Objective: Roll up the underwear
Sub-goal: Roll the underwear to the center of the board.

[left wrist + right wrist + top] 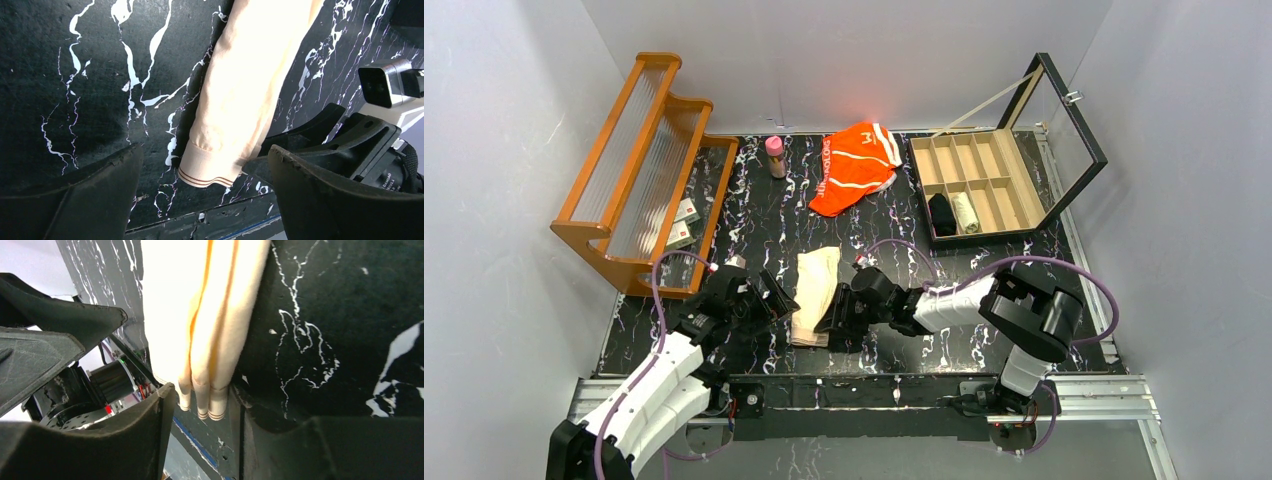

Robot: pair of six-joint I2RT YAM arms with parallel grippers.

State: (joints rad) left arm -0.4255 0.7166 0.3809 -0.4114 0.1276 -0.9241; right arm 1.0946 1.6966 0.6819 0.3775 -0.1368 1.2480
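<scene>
Left end effector (774, 297) has its jaws wide apart, holding nothing. It sits low at the near left edge of the beige underwear (816, 280), just beside it and not touching. I read the beige piece as folded into a long strip, flat on the table (764, 215). Its long axis runs from near the arm bases toward the back wall, with the hemmed end nearest. That near end lies between the two arms. Right end effector (834, 312) is the nearer one. Its jaws are partly apart and straddle the stacked hem, with the pads right at the cloth. I can't tell if it's pinching yet. My judgement is that the roll starts at this near end and goes away along the strip. Orange underwear (856, 165) is crumpled at the back, well apart, untouched.
</scene>
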